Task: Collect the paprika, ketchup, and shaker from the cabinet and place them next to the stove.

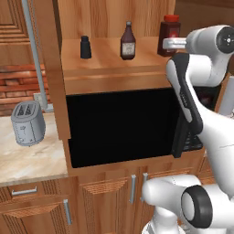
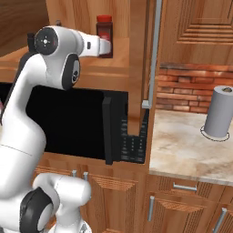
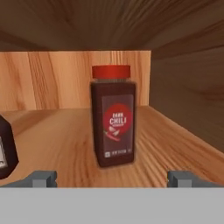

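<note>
On the plank shelf of the wooden cabinet [image 1: 109, 66] stand three containers in a row. The black shaker [image 1: 85, 47] is on the left, the ketchup [image 1: 128, 42] in the middle and the red-capped paprika [image 1: 169, 33] on the right. My gripper [image 3: 113, 179] is open and level with the shelf, just in front of the paprika [image 3: 113, 118]. The jar stands upright, centred between the two fingertips [image 3: 43, 178] and a short way beyond them, untouched. The ketchup [image 3: 6, 148] shows at the left edge of the hand view. The stove is out of view.
Under the shelf is a large black microwave [image 1: 119, 125] with its door shut. A grey toaster [image 1: 28, 122] sits on the left counter. A paper towel roll [image 2: 221, 111] stands on the right counter. A tall wood side panel [image 2: 136, 63] borders the shelf.
</note>
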